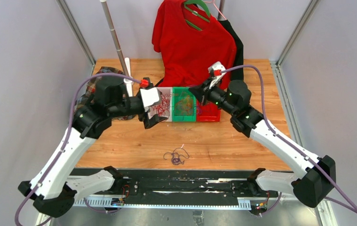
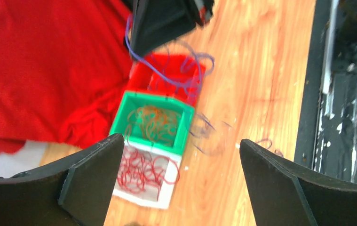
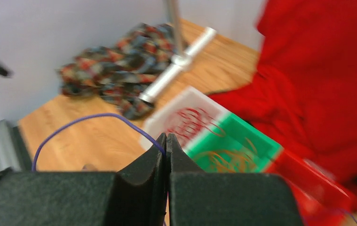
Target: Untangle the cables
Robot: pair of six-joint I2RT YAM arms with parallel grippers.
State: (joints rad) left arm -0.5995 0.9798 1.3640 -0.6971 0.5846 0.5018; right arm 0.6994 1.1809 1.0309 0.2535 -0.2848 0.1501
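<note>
The cables lie sorted by colour: red ones [image 2: 141,172] in a white bin [image 2: 144,201], orange ones [image 2: 154,123] in a green bin [image 2: 157,97], purple ones [image 2: 186,70] over a red bin [image 2: 141,77]. A small purple tangle [image 1: 176,156] rests on the table near the front. My right gripper [image 3: 166,139] is shut on a purple cable [image 3: 87,117] that arcs away to its left; it hovers over the green and red bins [image 1: 197,91]. My left gripper [image 2: 181,140] stands open and empty above the white bin [image 1: 155,109].
A red shirt [image 1: 193,42] on a green hanger hangs behind the bins and drapes onto the table. A plaid cloth [image 3: 110,82] and a metal pole [image 1: 115,40] stand at the back left. Loose purple strands [image 2: 208,135] lie beside the green bin.
</note>
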